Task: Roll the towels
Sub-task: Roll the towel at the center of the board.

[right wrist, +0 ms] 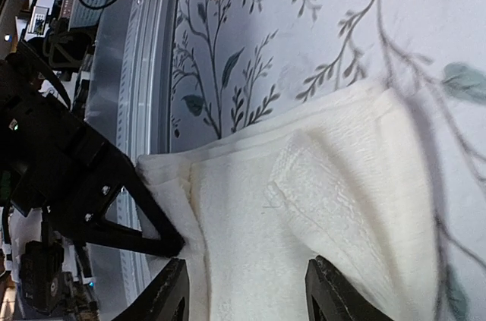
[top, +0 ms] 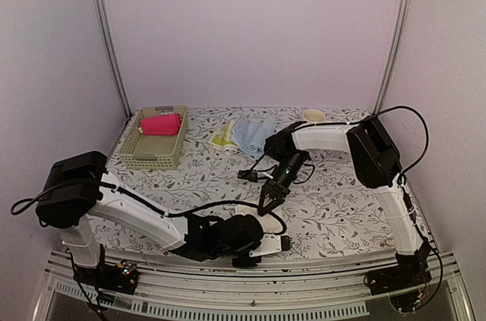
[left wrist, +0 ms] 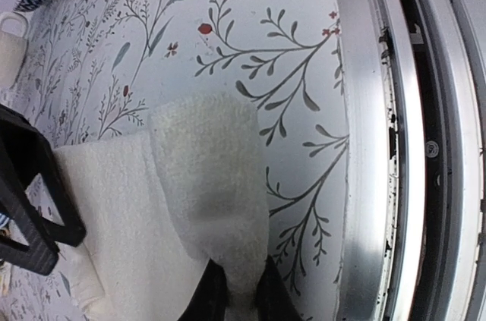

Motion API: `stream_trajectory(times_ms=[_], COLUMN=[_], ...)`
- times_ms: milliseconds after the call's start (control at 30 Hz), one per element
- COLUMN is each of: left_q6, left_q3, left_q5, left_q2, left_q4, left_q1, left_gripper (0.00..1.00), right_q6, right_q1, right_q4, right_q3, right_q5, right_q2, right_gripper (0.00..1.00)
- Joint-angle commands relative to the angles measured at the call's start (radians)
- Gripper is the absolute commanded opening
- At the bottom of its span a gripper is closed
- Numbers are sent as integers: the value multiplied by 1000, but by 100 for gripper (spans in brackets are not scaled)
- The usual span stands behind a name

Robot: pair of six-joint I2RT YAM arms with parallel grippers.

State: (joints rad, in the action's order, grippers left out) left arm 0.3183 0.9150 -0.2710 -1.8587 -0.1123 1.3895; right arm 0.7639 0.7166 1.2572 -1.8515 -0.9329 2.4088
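Left hand (left wrist: 237, 294): clamped on the cream towel's (left wrist: 205, 184) folded flap, seemingly to start the roll.
Right hand (right wrist: 247, 294): spread apart over that towel, ready to steady it.
Where: near bench (left wrist: 250, 48) edge, centre.

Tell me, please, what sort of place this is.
Most likely a robot lab test cell, not a home: plain walls framed by metal posts, a left arm and right arm bolted to a rail, and a floral cloth staged with a basket holding a pink towel.
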Motion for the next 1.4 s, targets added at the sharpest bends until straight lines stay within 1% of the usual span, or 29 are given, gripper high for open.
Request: stream_trajectory(times_ms=[0, 133, 267, 333, 433, 500, 567, 633, 700, 733, 767, 800, 900, 967, 1267, 1300, 1367], left_q6=[-82, -194, -274, -296, -305, -308, -317, -340, -376, -393, -410, -426, -469, -490, -519, -521, -526], left_q3=[-26, -19, -5, 14, 45, 70, 111, 145, 171, 177, 181, 184, 187, 183, 182, 184, 188], left_q5=[74, 181, 379, 476, 581, 647, 719, 783, 857, 891, 925, 953, 1011, 1036, 1094, 1101, 1114], left_q2=[52, 87, 81, 61, 29, 6, -22, -53, -84, -95, -98, -135, -170, -187, -233, -242, -253], left_q4=[26, 80, 122, 144, 171, 187, 211, 235, 242, 237, 231, 228, 211, 203, 181, 181, 182], left_q1=[-26, -104, -202, -242, -288, -313, -339, -365, -390, -400, -410, -420, -444, -457, -500, -507, -522], left_gripper=[7, 7, 7, 7, 6, 6, 6, 6, 6, 6, 6, 6, 7, 7, 9, 9, 9], right_q6=[-70, -85, -91, -85, -65, -20, 29, 62, 72, 70, 65, 50, 29, 30, 110, 118, 133], right_q1=[-58, -71, -79, -80, -80, -75, -68, -54, -15, 27, 61, 97, 202, 244, 319, 321, 322], right_q4=[-137, -237, -349, -393, -452, -486, -563, -596, -616, -635, -664, -705, -830, -892, -1035, -1040, -1044], right_q3=[-26, 135, 330, 419, 538, 624, 760, 837, 875, 897, 915, 933, 973, 983, 986, 979, 973], right_q5=[2, 45, 96, 107, 121, 143, 208, 261, 316, 351, 406, 455, 610, 675, 751, 753, 755], right_q2=[-144, -333, -515, -604, -716, -794, -877, -918, -932, -936, -939, -943, -929, -909, -766, -747, -715], right_gripper=[56, 56, 56, 56, 56, 55, 56, 56, 57, 57, 58, 58, 59, 59, 58, 57, 51])
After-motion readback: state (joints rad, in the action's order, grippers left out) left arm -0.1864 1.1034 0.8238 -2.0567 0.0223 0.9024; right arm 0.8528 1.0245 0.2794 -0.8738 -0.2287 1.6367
